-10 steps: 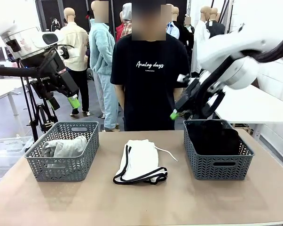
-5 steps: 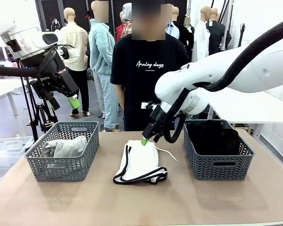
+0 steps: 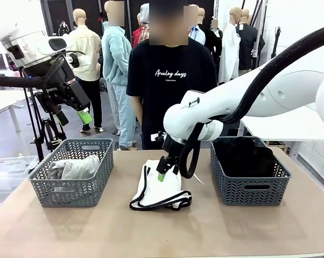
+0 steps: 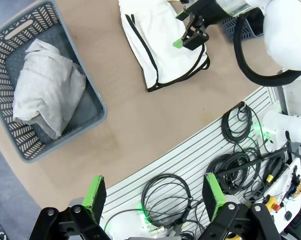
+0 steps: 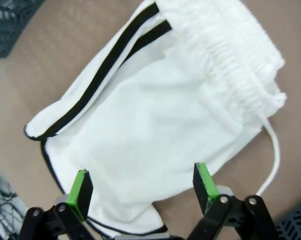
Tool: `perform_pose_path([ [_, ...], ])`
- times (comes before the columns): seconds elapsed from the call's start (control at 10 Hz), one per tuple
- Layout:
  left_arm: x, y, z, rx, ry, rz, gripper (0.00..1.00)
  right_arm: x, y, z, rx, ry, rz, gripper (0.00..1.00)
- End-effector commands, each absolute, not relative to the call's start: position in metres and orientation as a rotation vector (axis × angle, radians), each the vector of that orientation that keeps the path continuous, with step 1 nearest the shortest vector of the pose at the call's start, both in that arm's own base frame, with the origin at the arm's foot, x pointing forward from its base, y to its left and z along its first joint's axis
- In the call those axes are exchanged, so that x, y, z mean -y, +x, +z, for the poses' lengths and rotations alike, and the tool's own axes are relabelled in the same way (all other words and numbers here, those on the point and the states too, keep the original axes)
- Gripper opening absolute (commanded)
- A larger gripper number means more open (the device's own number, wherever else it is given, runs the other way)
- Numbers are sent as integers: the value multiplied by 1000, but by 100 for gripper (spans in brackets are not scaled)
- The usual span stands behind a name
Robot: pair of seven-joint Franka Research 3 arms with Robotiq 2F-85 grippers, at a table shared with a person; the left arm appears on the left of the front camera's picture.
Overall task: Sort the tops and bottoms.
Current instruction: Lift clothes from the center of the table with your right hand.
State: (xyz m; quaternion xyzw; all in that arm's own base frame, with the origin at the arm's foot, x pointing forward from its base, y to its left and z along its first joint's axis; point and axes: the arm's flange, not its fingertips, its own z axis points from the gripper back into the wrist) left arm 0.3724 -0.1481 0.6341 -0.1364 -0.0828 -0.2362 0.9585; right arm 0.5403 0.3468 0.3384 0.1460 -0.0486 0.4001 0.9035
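Note:
White shorts [image 3: 159,188] with black piping lie folded on the table between two baskets, and show too in the left wrist view [image 4: 163,45]. My right gripper [image 3: 164,171] hangs open just above their far part, its green pads straddling the white cloth [image 5: 155,125] with nothing gripped. A light grey knit top [image 3: 73,169] lies crumpled in the left basket [image 3: 70,200]. Black bottoms [image 3: 245,156] fill the right basket [image 3: 251,191]. My left gripper [image 3: 73,118] is open and raised high on the near side of the left basket, looking down on the grey top [image 4: 48,95].
A person [image 3: 170,86] in a black printed T-shirt stands at the table's far edge, behind the shorts. The shorts' white drawstring [image 5: 275,155] trails onto the table. Cables [image 4: 165,192] lie on a slatted panel below the table's near edge.
My right arm has swung left from above the right basket and come down over the shorts. The left arm, the baskets and the clothes have not moved.

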Motion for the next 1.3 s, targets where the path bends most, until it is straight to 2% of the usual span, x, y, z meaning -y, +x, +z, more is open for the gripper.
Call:
perform_pose_path([
  [0.0, 146, 373, 635, 171, -286, -476, 100, -357, 543, 327, 101, 255, 819, 100],
  [0.6, 146, 373, 635, 171, -286, -476, 100, -368, 540, 310, 249, 69, 816, 100],
  [1.0, 146, 373, 635, 171, -286, -476, 100, -367, 548, 299, 184, 43, 743, 100],
  [1.1, 146, 373, 635, 171, -286, -476, 100, -364, 550, 297, 177, 28, 728, 92],
  [1.2, 146, 373, 635, 171, -286, -476, 100, -364, 550, 296, 161, 30, 729, 74],
])
